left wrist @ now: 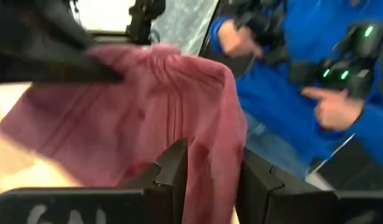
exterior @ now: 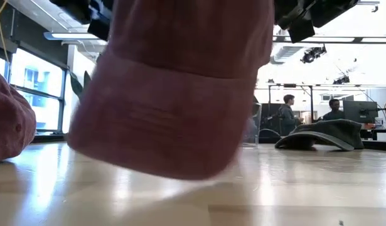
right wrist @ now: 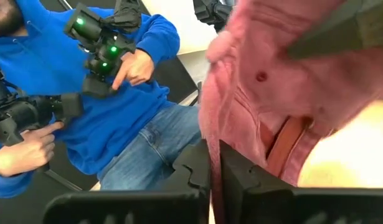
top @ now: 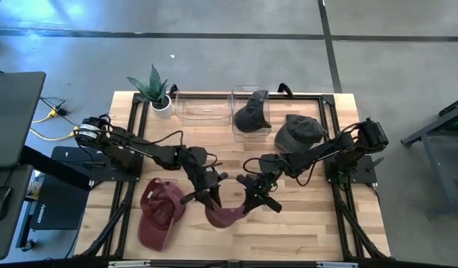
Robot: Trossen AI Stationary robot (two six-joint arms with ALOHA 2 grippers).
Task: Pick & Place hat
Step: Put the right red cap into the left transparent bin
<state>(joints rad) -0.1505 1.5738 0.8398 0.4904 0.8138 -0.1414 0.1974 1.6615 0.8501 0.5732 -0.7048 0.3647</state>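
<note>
Faded maroon cotton, that's the hat (top: 225, 214) in play, hanging between both arms around 6 o'clock of the table (top: 303, 231), lifted clear of the wood going by the low view. Left gripper (top: 206, 195) pinching a fold of the hat's edge, cloth running right between its two fingers (left wrist: 175, 171) in the left wrist view, so not fully closed but clamped on fabric. Right gripper (top: 252, 199) pressed nearly together on the opposite edge, thin layer of cloth squeezed between its pads in the right wrist view. So basically stretched out between two pinches, brim sagging low toward the camera.

Progress-wise, looks like somewhere in the middle. One dark hat (top: 252, 113) already sitting in a clear bin (top: 247, 123) at 12 o'clock, so probably that's where hats end up. A second clear bin (top: 202, 106) just at its 9 o'clock side, nothing visible in it. Grey hat (top: 298, 132) lying on the table near 2 o'clock, and another maroon hat (top: 158, 212) flat at 8 o'clock, both untouched. Small potted plant (top: 156, 91) up at 11 o'clock, out of the way.

Pick done for this one, place not yet. Guessing a carry up to the bins next, then two more hats to go. Person in a blue hoodie (right wrist: 85, 106) visible beyond the table's near edge, holding controller handles.
</note>
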